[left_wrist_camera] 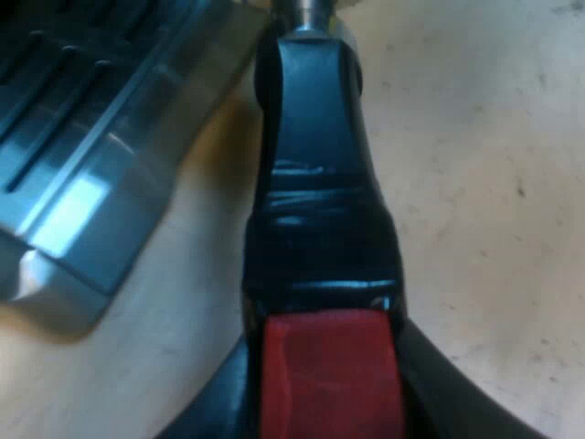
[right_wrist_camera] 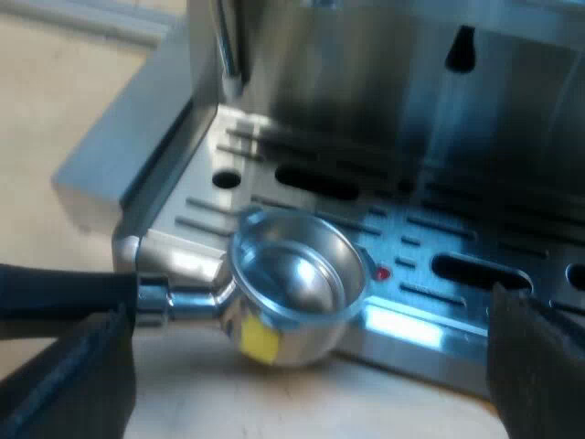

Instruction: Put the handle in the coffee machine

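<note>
– Fingers (left_wrist_camera: 457, 393) of the left gripper (left_wrist_camera: 327, 361): what are they doing?
– They are clamped on the holder's handle (left_wrist_camera: 315, 137), one on each side of its red end (left_wrist_camera: 329, 402). Gripping that far out leaves the metal cup (right_wrist_camera: 292, 274) free to meet the machine, I judge.
– And where is the holder (right_wrist_camera: 187, 297) itself?
– Low down, cup open side up, just beside the front edge of the tray (right_wrist_camera: 457, 247). It is over or on the counter (left_wrist_camera: 484, 183); I cannot tell whether it touches. It is not yet locked into the machine (right_wrist_camera: 366, 101), so I would call the task about half done. It must go up under the front and be turned.
– How does the left arm sit?
– The wrist is in line with the handle and looks along it toward the metal neck (left_wrist_camera: 315, 14), with the tray's corner close alongside. That straight line should make the twist easy.
– The right gripper (right_wrist_camera: 306, 380)?
– Its fingers are wide apart and hold nothing. It aims down at the cup and tray from the counter side, near the cup without touching it, probably ready to steady things.
</note>
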`<state>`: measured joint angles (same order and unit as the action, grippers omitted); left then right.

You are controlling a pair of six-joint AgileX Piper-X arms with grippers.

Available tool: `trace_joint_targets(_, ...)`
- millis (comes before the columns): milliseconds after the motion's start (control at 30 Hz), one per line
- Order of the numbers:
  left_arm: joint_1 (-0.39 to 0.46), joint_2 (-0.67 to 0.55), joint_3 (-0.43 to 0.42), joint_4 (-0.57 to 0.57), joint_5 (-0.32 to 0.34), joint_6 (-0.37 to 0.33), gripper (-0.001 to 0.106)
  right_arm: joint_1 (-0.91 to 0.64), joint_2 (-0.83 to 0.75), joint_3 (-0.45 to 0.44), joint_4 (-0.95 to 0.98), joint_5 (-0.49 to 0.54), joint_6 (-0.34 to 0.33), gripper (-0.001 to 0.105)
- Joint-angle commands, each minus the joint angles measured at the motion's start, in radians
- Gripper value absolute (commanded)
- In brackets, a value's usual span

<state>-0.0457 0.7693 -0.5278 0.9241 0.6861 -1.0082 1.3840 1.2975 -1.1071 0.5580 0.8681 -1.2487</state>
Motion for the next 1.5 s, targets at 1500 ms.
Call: trace_joint_targets(1500, 0.165, 0.368, -0.088, -0.383, 0.236, 0.014, 0.0, -0.046, 0.37, 0.195, -1.183, 0.228, -0.38, 0.063)
